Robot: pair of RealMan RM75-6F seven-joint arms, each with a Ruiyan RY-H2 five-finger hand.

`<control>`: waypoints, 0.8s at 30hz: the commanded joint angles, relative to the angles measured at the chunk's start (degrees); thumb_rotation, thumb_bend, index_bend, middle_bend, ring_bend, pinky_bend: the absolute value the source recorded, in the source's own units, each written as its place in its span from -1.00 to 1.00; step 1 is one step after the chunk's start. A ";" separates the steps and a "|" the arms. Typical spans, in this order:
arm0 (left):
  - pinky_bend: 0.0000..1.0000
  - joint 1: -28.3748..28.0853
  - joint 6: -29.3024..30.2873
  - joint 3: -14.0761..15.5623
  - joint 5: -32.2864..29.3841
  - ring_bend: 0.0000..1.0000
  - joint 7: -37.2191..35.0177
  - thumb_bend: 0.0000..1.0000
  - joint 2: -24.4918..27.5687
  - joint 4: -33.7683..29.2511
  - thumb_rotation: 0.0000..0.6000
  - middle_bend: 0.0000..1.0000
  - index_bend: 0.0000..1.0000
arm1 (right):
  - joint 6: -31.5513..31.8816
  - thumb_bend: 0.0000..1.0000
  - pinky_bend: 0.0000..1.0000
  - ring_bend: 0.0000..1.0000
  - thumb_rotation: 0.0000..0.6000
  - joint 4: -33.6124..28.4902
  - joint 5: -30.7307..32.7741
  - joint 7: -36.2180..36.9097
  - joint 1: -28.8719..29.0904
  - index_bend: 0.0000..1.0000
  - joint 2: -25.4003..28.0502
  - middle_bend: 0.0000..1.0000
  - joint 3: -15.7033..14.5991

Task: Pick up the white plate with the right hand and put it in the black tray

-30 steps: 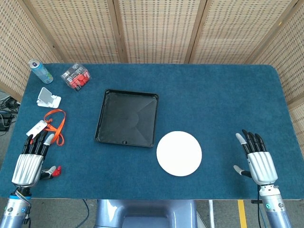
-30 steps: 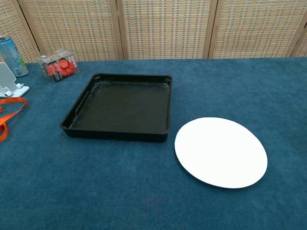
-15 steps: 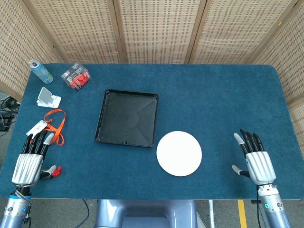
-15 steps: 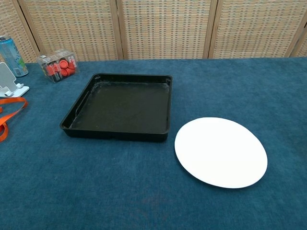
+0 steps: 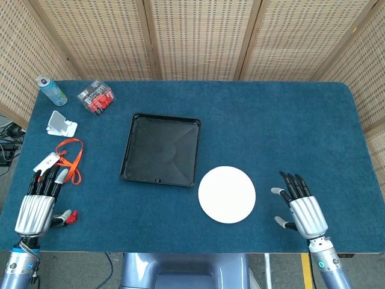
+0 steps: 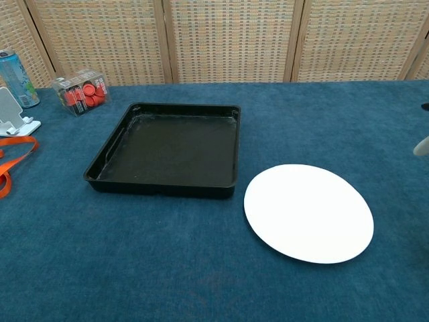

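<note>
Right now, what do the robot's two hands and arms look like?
Both the left hand and the right hand have silver ribbed backs and black fingers, some with pale tips. The left hand also shows red on some tips. Each wrist is a grey-blue cylinder with a small green light.

Bare cloth (plate [image 5: 227, 194] to tray [image 5: 160, 150])

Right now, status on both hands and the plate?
Right hand open, beside white plate, not touching. Left hand open, idle. Plate flat on table, right of the empty black tray. Nothing between them.
</note>
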 commanded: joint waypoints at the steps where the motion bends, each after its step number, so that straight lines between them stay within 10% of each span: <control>1: -1.00 0.08 0.20 -0.06 0.02 -1.00 -0.36 -1.00 0.15 -0.09 1.00 -1.00 -1.00 | -1.55 -0.69 -1.00 -1.00 1.00 1.57 0.00 -0.33 1.04 -0.30 -2.49 -1.00 -0.06; 24: -1.00 -0.43 -1.33 -0.28 -1.31 -1.00 0.02 -1.00 -0.12 0.34 1.00 -1.00 -1.00 | -6.56 -0.60 -1.00 -1.00 1.00 12.22 2.85 1.74 4.57 -0.50 -12.88 -1.00 0.65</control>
